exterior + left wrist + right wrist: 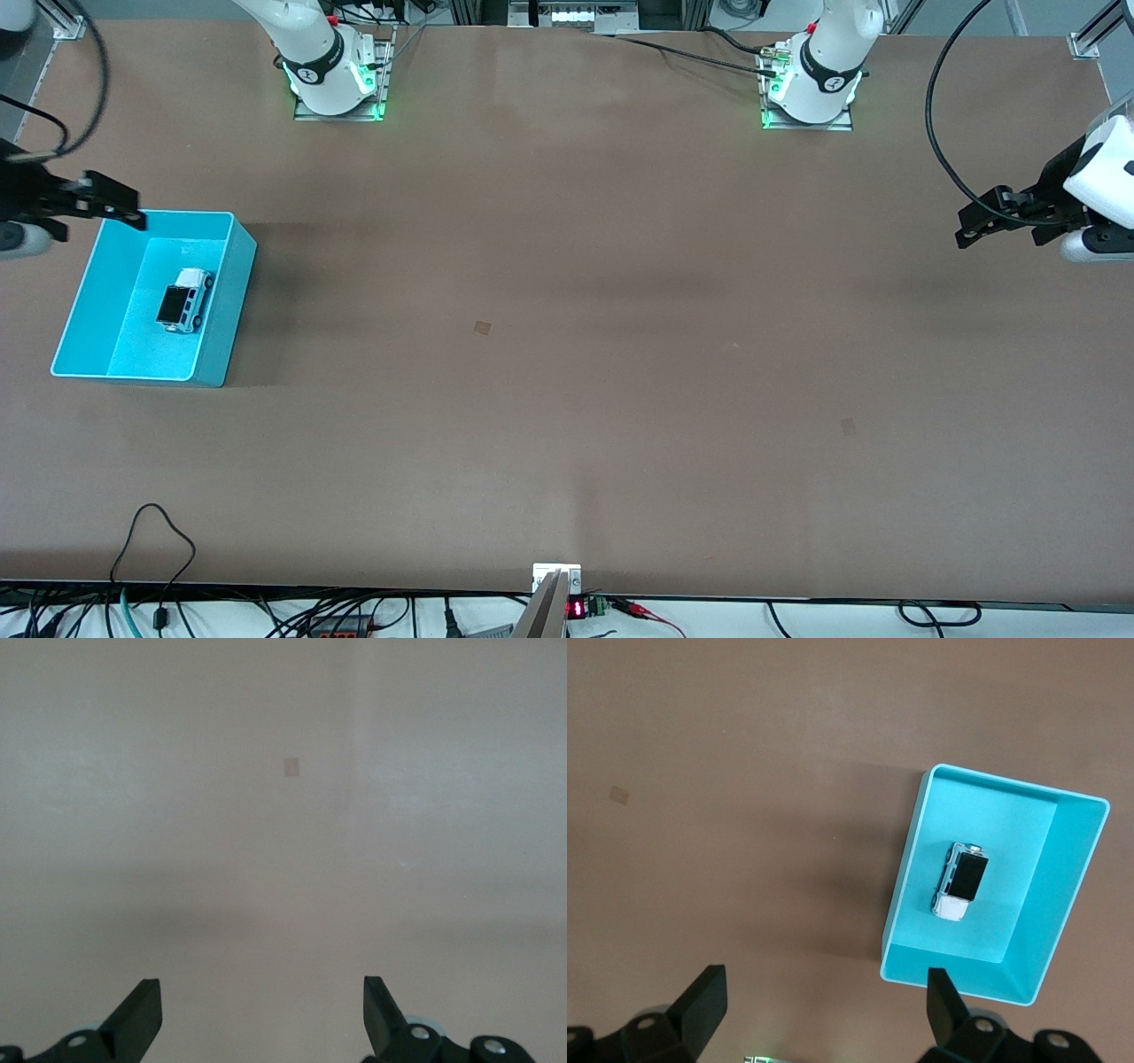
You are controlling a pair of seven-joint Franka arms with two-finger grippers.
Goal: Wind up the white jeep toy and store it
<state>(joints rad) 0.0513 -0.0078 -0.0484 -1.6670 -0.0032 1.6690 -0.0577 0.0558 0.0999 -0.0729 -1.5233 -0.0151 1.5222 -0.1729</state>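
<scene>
Jeep [185, 300] sits upright inside bin [89, 292], roof up, clear of walls. Right gripper [113, 206], fingers apart, hovers over bin's rim. Left gripper [974, 226], fingers apart, waits over bare table [567, 399], well apart from bin.

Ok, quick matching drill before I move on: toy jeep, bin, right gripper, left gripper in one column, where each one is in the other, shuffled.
Things:
1. toy jeep
2. bin
3. right gripper
4. left gripper

Places:
A. over bare table at the left arm's end, open
B. on the table at the right arm's end
C. inside the bin, on its wheels
D. above the bin's rim, open, holding nothing

Pairs: 1-C, 2-B, 3-D, 4-A
</scene>
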